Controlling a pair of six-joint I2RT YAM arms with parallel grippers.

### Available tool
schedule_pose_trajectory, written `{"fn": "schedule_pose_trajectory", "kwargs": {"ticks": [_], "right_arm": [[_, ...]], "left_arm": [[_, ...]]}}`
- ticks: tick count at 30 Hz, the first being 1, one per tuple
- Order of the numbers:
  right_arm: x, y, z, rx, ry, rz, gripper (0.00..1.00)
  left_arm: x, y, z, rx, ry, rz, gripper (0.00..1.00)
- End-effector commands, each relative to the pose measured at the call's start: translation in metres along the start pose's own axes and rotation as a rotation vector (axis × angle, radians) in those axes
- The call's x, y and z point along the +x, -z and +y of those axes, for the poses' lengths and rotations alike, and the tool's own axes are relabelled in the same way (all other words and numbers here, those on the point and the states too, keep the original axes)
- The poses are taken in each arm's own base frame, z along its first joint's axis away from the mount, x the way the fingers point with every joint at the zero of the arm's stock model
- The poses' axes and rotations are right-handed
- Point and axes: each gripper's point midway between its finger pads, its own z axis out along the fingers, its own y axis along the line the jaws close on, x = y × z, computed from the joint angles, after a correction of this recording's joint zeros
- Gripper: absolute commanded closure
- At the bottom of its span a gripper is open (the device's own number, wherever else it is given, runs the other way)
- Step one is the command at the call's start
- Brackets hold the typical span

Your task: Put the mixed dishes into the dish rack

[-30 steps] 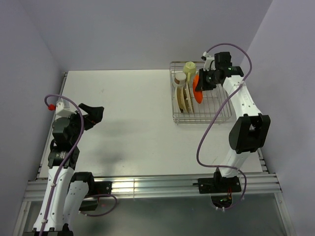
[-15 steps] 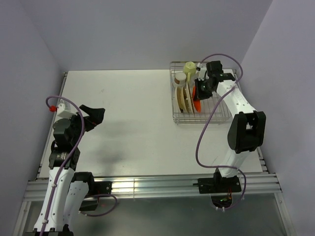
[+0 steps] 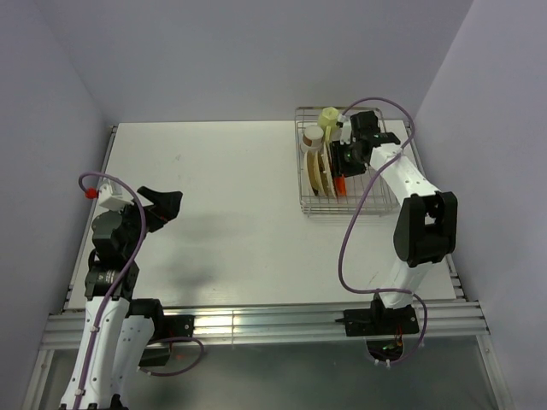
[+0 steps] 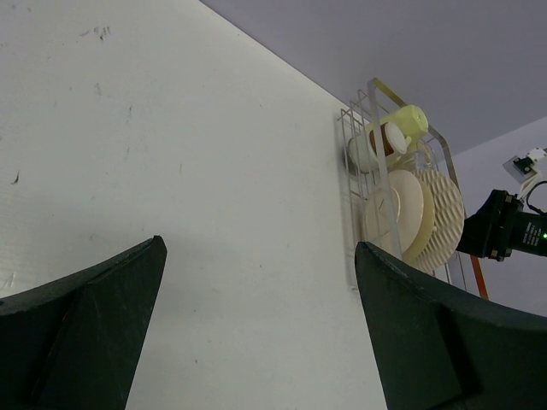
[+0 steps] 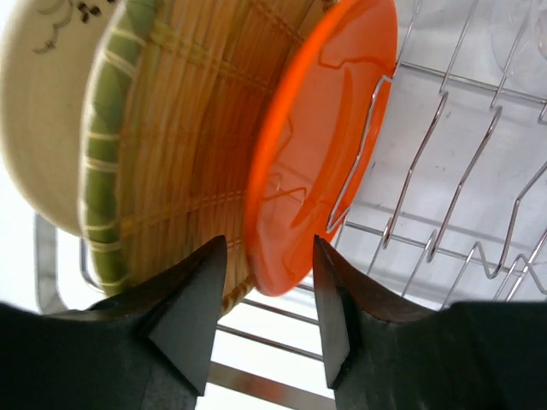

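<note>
My left gripper (image 4: 261,249) hangs over the left edge of the table (image 3: 239,188) with its fingers spread wide and nothing between them. It has no part in this step.

The rack (image 3: 329,212) sits at the table's far right corner. Inside it the plates stand on edge in a row: the cream plate (image 5: 51,85), then the woven plate (image 5: 197,145) and, just beside that, the orange plate (image 5: 329,128), leaning against a wire prong. The mug (image 3: 329,116) sits at the rack's far end.

My right gripper (image 5: 269,256) is down in the rack, its fingers parted on either side of the orange plate's lower rim. I see a slim gap on the woven-plate side. On the other side I cannot tell whether the finger touches the rim. I am not pinching the plate.

I judge this to be the release of the orange plate into its slot. The next move calls for spreading a little wider, then lifting straight up and clear without catching the rim or nudging the woven plate. No dishes lie on the table that I can see, so the loading looks nearly done.
</note>
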Motion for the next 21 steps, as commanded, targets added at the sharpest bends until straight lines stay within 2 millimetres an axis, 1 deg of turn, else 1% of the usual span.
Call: {"fn": "schedule_pose_trajectory", "kwargs": {"ticks": [1, 2, 4, 7, 8, 9, 11, 12, 14, 15, 16, 17, 18, 19, 20, 21], "right_arm": [[-0.009, 0.010, -0.001, 0.022, 0.015, -0.057, 0.46], [-0.009, 0.011, -0.001, 0.023, 0.017, -0.057, 0.46], [-0.012, 0.020, 0.001, 0.021, 0.021, -0.070, 0.45], [-0.024, 0.044, 0.001, 0.034, 0.047, -0.126, 0.43], [-0.031, 0.057, 0.002, 0.039, 0.072, -0.161, 0.40], [-0.039, 0.068, 0.003, 0.044, 0.086, -0.190, 0.40], [-0.048, 0.087, 0.002, 0.059, 0.124, -0.231, 0.35], [-0.056, 0.105, 0.003, 0.065, 0.143, -0.278, 0.33], [-0.063, 0.124, 0.004, 0.074, 0.197, -0.327, 0.29], [-0.068, 0.141, 0.006, 0.080, 0.211, -0.375, 0.27], [-0.073, 0.150, 0.005, 0.087, 0.219, -0.415, 0.25], [-0.076, 0.168, 0.004, 0.113, 0.229, -0.469, 0.20], [-0.073, 0.168, 0.001, 0.131, 0.221, -0.481, 0.18], [-0.082, 0.177, -0.002, 0.157, 0.211, -0.542, 0.16], [-0.084, 0.195, -0.008, 0.206, 0.176, -0.603, 0.15], [-0.079, 0.192, -0.011, 0.222, 0.150, -0.611, 0.16]], "left_arm": [[-0.002, 0.001, -0.005, 0.030, 0.009, -0.017, 0.01], [-0.003, 0.001, -0.006, 0.033, 0.007, -0.018, 0.01], [-0.004, 0.001, -0.007, 0.034, 0.001, -0.019, 0.01], [-0.006, 0.002, -0.009, 0.038, -0.015, -0.018, 0.01], [-0.009, 0.003, -0.011, 0.042, -0.021, -0.022, 0.01], [-0.010, 0.004, -0.013, 0.047, -0.029, -0.021, 0.01], [-0.015, 0.005, -0.018, 0.061, -0.050, -0.029, 0.01], [-0.016, 0.005, -0.020, 0.069, -0.057, -0.028, 0.01], [-0.024, 0.007, -0.029, 0.092, -0.083, -0.041, 0.01], [-0.026, 0.006, -0.031, 0.097, -0.094, -0.038, 0.01], [-0.027, 0.006, -0.034, 0.105, -0.115, -0.032, 0.01], [-0.034, 0.008, -0.040, 0.118, -0.127, -0.042, 0.01], [-0.035, 0.006, -0.041, 0.120, -0.145, -0.036, 0.01], [-0.036, 0.007, -0.044, 0.125, -0.154, -0.031, 0.01], [-0.040, 0.008, -0.047, 0.126, -0.161, -0.033, 0.01], [-0.040, 0.007, -0.047, 0.121, -0.165, -0.024, 0.01]]}}
